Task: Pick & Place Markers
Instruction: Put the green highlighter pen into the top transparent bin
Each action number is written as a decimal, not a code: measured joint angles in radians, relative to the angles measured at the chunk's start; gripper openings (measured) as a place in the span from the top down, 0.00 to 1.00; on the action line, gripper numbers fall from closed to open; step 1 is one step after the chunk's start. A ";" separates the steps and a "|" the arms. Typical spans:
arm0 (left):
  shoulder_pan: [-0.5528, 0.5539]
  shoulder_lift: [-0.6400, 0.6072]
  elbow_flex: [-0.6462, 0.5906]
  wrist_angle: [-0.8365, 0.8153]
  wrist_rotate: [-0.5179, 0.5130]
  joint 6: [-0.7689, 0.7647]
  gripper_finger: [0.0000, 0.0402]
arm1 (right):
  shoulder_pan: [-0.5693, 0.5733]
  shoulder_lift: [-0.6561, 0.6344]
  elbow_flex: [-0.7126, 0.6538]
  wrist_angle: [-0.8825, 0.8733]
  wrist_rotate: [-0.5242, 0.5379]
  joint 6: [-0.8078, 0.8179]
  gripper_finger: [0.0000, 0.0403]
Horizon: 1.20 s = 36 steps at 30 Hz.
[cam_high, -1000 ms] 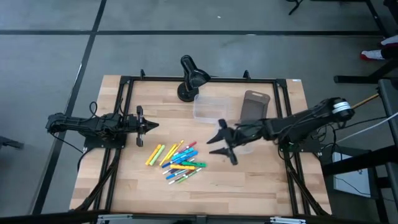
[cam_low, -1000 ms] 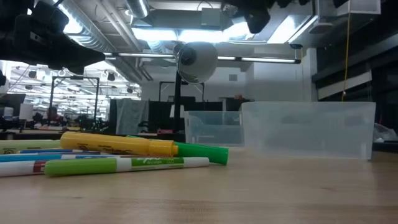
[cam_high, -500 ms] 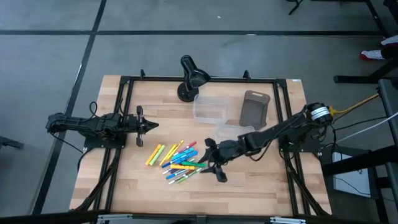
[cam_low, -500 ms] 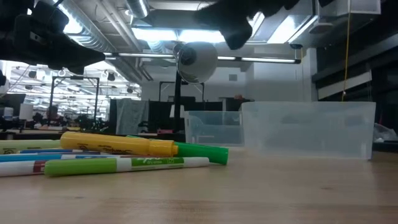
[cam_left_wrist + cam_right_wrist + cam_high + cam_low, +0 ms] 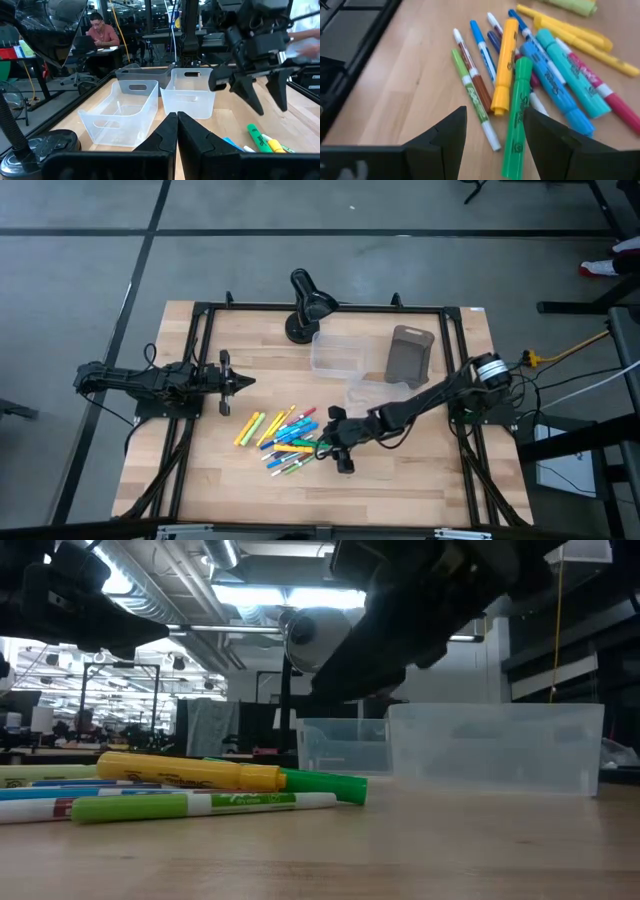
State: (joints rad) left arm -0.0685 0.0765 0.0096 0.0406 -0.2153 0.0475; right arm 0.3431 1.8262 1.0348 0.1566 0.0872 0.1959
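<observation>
The markers (image 5: 285, 437) lie in a loose pile of several colours flat on the wooden table, left of centre. They also show in the low view (image 5: 200, 790) and the right wrist view (image 5: 520, 75). My right gripper (image 5: 336, 442) hangs open just above the pile's right side, slanting down. Its fingers (image 5: 447, 132) stand on either side of a green marker (image 5: 516, 125) and the end of an orange one (image 5: 503, 65), touching neither. My left gripper (image 5: 240, 383) waits shut over the table's left side, pointing level.
Two clear bins (image 5: 337, 352) (image 5: 368, 393) and a grey-brown tray (image 5: 410, 352) stand at the back right, also seen as the bins (image 5: 125, 107) in the left wrist view. A black lamp (image 5: 305, 300) stands at the far edge. Bare wood lies toward the near edge.
My right gripper has come down and toward the table's left and near edges, from beside the bins to the right side of the marker pile. It has tipped further downward and stayed open. The markers have not moved.
</observation>
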 joint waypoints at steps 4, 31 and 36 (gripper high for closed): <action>0.000 0.000 0.000 0.000 0.000 0.000 0.98 | 0.000 0.034 0.000 0.013 0.028 -0.009 0.52; 0.000 0.000 0.000 0.000 0.000 0.000 0.98 | -0.034 0.099 0.000 0.038 0.104 -0.020 0.53; 0.000 0.000 0.000 0.000 0.000 0.000 0.97 | -0.037 0.110 -0.001 0.046 0.070 -0.020 0.59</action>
State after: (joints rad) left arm -0.0683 0.0765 0.0096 0.0407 -0.2153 0.0476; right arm 0.3065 1.9364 1.0343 0.2029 0.1570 0.1762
